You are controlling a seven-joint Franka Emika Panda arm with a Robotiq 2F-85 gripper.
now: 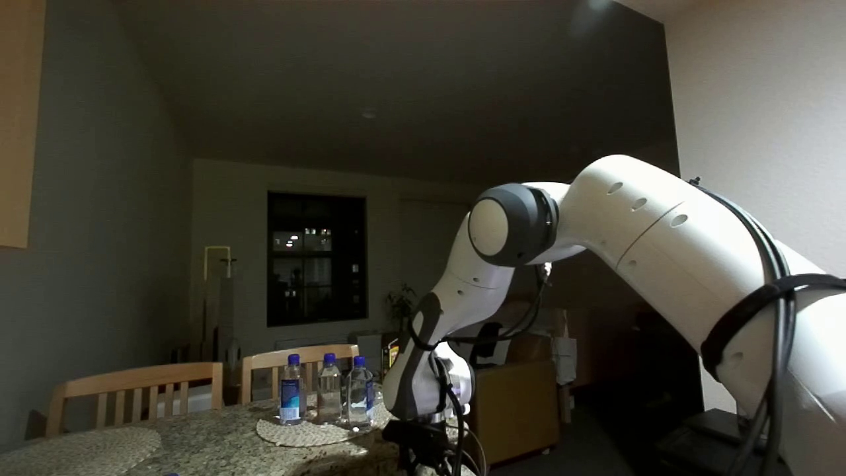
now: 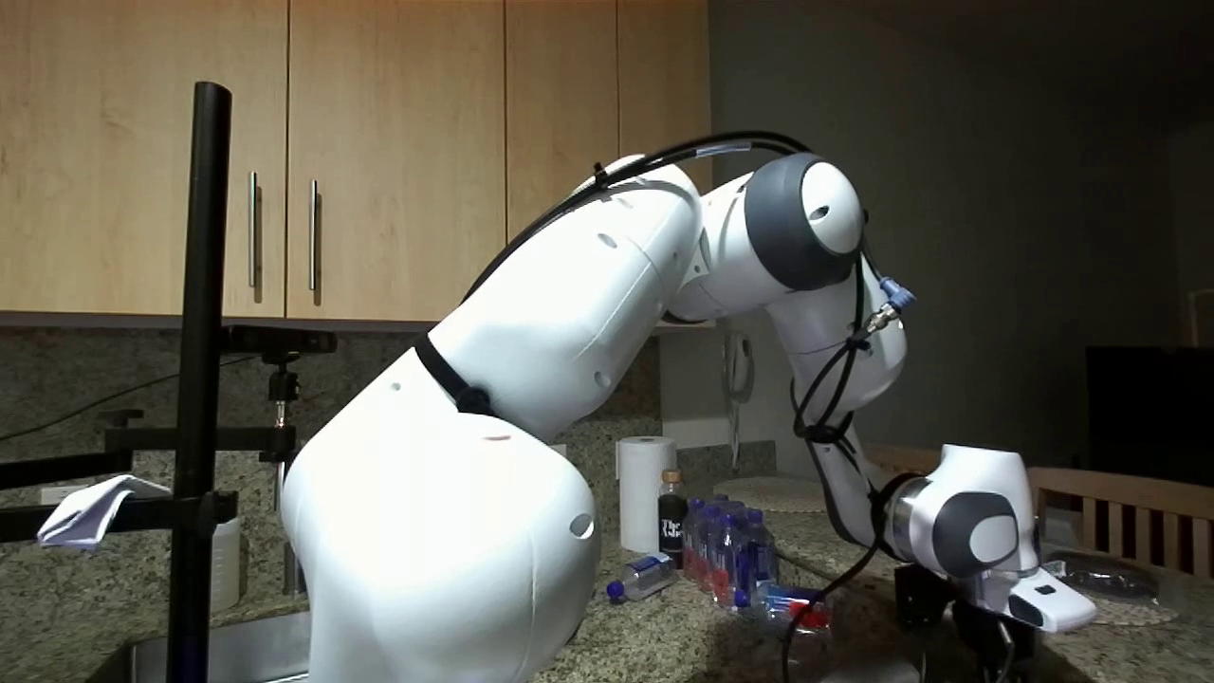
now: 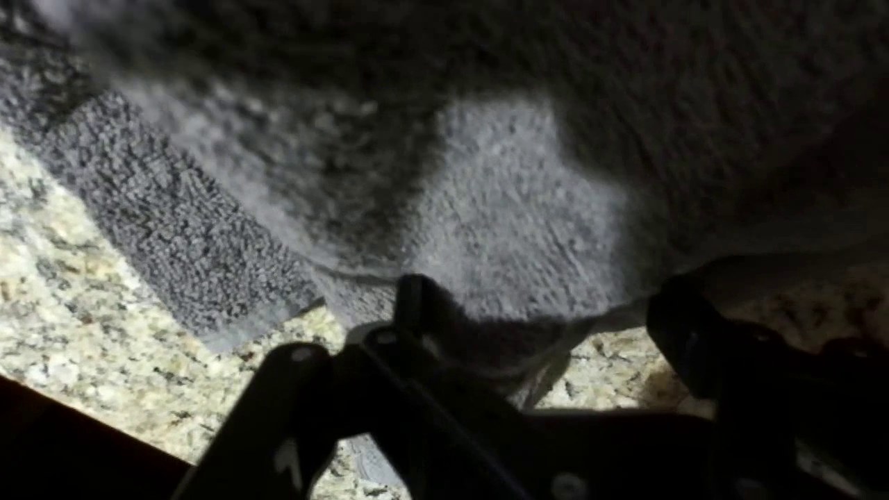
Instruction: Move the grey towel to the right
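Note:
The grey towel [image 3: 514,215] fills most of the wrist view, bunched and folded, on the speckled granite counter [image 3: 76,278]. A flatter towel flap with a hemmed edge lies at the left. My gripper [image 3: 545,312] is open. Its fingers stand apart, with the towel's near edge and some bare counter showing between them. Whether the fingers touch the cloth is unclear. The gripper's body also shows low in both exterior views [image 1: 423,439] [image 2: 977,631], with its fingertips out of frame. I cannot make out the towel in the exterior views.
Three clear bottles [image 1: 329,390] stand on a woven placemat [image 1: 291,433], near the arm. In an exterior view, several bottles [image 2: 726,550] cluster with a dark bottle [image 2: 671,517] and paper roll [image 2: 647,493]. Bottles lie nearby [image 2: 645,576] [image 2: 792,607]. Chairs [image 1: 142,383] line the counter.

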